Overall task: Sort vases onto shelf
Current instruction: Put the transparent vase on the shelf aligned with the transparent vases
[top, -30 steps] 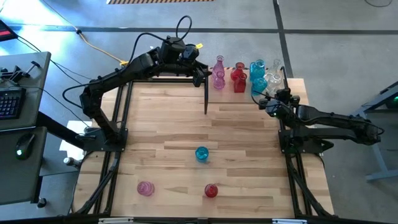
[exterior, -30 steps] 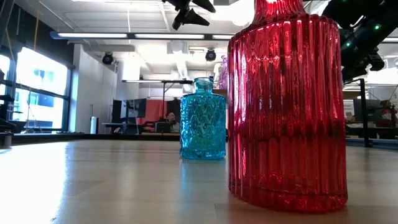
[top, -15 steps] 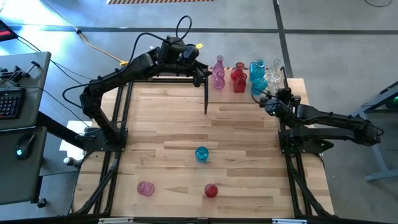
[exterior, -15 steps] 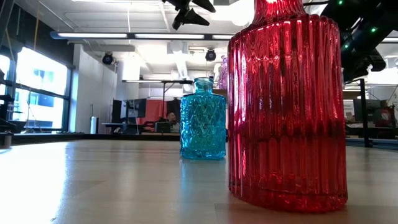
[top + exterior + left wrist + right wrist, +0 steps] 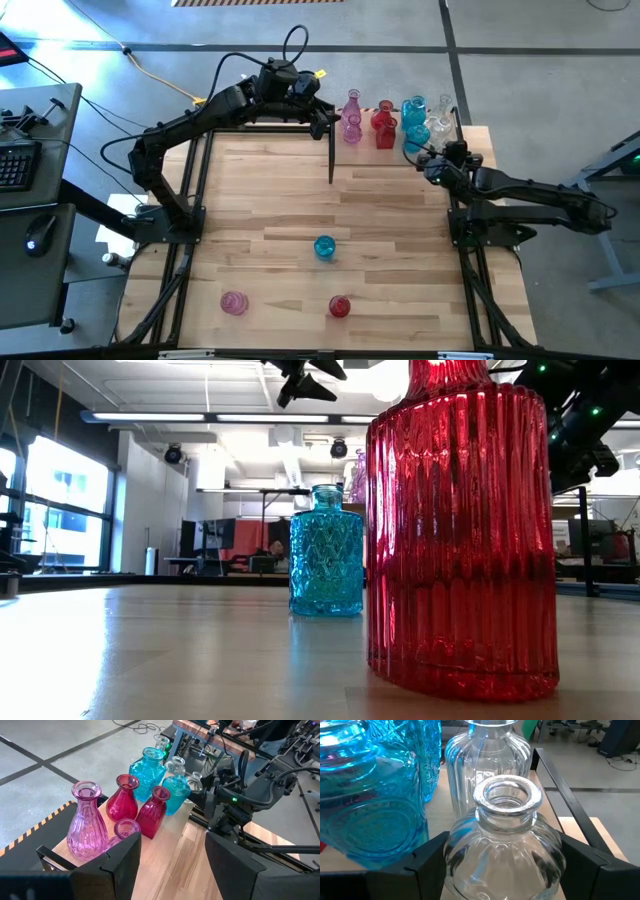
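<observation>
Right gripper (image 5: 432, 166): at the far right of the table, fingers spread wide either side of a squat clear vase (image 5: 502, 845); whether the pads touch the glass I cannot tell, so nothing is surely held.
Key relation: the clear vase stands upright right between those fingers, neck up, its long axis vertical; a straight close would take its belly.
Left gripper (image 5: 322, 115): hangs at the far edge, fingers apart and empty, looking across at the cluster; the right arm is the nearer one to the clear vase.
Cluster (image 5: 395, 122): pink, red, turquoise and clear vases packed close at the far right, on what looks like the shelf (image 5: 175, 865), though its edges are poorly seen.
Loose vases: a turquoise vase (image 5: 324, 247) mid-table, a pink vase (image 5: 233, 302) and a red vase (image 5: 340, 306) near the front, well apart.
Surface: planked wooden table (image 5: 270, 200).
Room: open workshop floor, desks beyond.
</observation>
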Tool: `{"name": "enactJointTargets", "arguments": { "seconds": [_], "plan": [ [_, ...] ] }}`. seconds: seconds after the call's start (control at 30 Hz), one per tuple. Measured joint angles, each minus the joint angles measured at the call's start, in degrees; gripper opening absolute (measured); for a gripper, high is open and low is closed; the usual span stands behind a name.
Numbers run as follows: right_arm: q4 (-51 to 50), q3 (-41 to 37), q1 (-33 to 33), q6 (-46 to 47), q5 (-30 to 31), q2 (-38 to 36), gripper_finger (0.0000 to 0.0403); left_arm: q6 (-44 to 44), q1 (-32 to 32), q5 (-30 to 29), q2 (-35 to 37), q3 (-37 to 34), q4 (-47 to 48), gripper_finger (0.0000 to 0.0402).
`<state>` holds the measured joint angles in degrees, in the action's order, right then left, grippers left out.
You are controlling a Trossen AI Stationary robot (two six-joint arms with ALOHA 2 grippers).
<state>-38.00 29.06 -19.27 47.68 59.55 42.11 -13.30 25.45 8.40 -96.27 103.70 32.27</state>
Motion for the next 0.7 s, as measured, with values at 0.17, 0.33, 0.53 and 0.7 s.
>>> {"name": "enactJointTargets", "arguments": {
  "seconds": [0.17, 0.33, 0.53, 0.7],
  "plan": [
    [0.6, 0.0, 0.0, 0.0, 0.6, 0.7, 0.0273, 0.0, 0.0, 0.0, 0.0, 0.0, 0.0, 0.0211],
    [0.3, 0.0, 0.0, -0.1, 1.4, 0.8, 0.0291, 0.0, 0.0, 0.0, 0.0, 0.0, 0.0, 0.0211],
    [-0.3, 0.0, -1.1, -0.1, 1.7, 0.7, 0.0315, 0.0, 0.0, 0.0, 0.0, 0.0, 0.0, 0.0211],
    [0.0, 0.0, -2.5, -0.1, 1.7, 0.7, 0.0318, 0.0, 0.0, 0.0, 0.0, 0.0, 0.0, 0.0211]
  ]
}}
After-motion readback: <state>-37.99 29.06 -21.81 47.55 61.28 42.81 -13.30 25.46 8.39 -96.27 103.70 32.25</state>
